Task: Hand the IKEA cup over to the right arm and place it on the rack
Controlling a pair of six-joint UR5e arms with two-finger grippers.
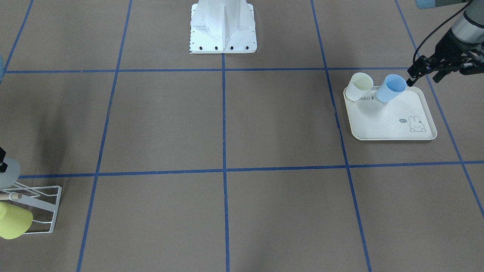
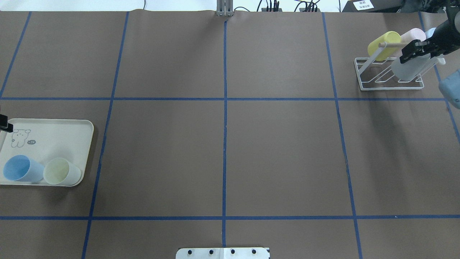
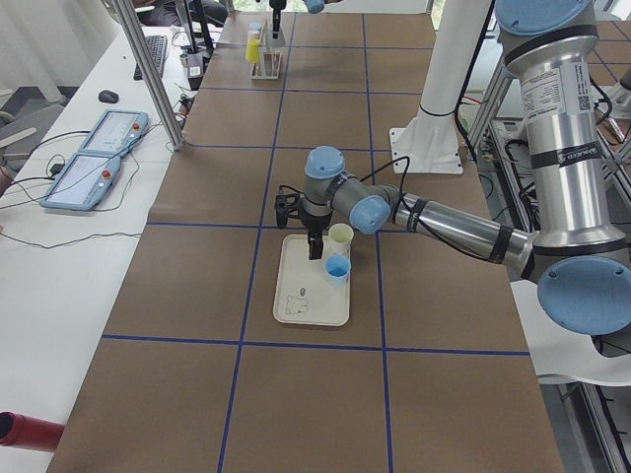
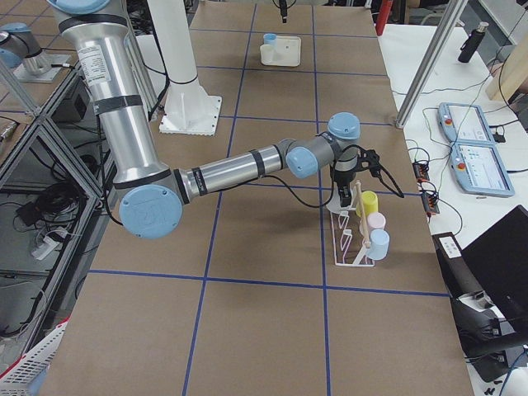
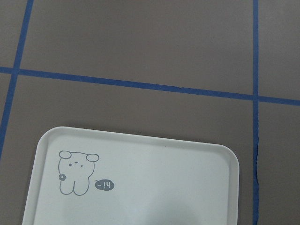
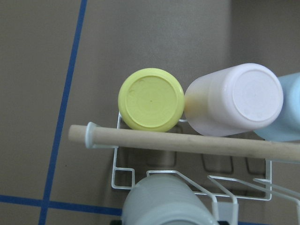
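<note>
A pale grey IKEA cup (image 2: pixel 409 68) lies slanted on the white wire rack (image 2: pixel 362 77) at the far right, and my right gripper (image 2: pixel 414 51) is shut on it. In the right wrist view the grey cup (image 6: pixel 164 206) sits below the wooden peg (image 6: pixel 187 143). A yellow cup (image 6: pixel 151 99), a pink cup (image 6: pixel 234 101) and a light-blue cup (image 6: pixel 288 112) rest on the rack behind the peg. My left gripper (image 1: pixel 422 79) hovers open just beside the blue cup (image 1: pixel 391 88) on the cream tray (image 1: pixel 393 130), holding nothing. A cream cup (image 1: pixel 359 86) stands next to the blue one.
The robot's white base (image 1: pixel 223 26) stands at mid-table on its own side. Blue tape lines (image 2: pixel 225 108) split the brown table into squares. In the left side view, tablets (image 3: pixel 94 168) and cables lie on a white bench beside the table.
</note>
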